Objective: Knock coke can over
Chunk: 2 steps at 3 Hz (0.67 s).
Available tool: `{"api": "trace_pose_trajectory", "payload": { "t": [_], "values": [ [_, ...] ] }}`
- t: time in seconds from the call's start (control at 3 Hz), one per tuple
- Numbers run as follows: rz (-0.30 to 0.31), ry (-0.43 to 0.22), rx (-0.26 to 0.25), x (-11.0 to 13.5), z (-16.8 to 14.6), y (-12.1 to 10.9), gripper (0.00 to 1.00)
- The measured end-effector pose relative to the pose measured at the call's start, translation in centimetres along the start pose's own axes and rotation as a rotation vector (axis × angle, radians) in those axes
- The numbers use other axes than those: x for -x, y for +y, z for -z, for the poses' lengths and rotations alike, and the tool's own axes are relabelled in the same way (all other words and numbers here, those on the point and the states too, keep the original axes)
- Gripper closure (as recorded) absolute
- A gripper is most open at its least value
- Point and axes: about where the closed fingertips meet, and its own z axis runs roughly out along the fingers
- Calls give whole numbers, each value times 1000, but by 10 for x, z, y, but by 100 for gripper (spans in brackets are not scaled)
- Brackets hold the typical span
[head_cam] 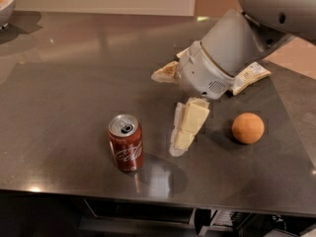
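Note:
The coke can [126, 143] stands upright on the dark countertop [74, 93], front left of centre, dark red with white script and a silver top. My gripper [180, 146] hangs from the grey arm [217, 58] and points down, its cream fingers open and empty, tips close to the counter. It is to the right of the can with a small gap between them, not touching it. The orange ball [248, 128] lies further right of the gripper.
A brown-and-white snack bag [165, 73] lies behind the gripper, mostly hidden by the arm. A bowl [5, 4] with orange items sits at the far left corner. The counter's front edge runs just below the can.

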Motion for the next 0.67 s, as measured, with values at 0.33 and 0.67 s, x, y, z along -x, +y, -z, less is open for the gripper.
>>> {"api": "trace_pose_trajectory", "payload": {
  "t": [0.33,0.67],
  "values": [
    [45,-61,47,21,-24,9,0],
    [70,-107,96,40,-46,17,0]
  ]
}}
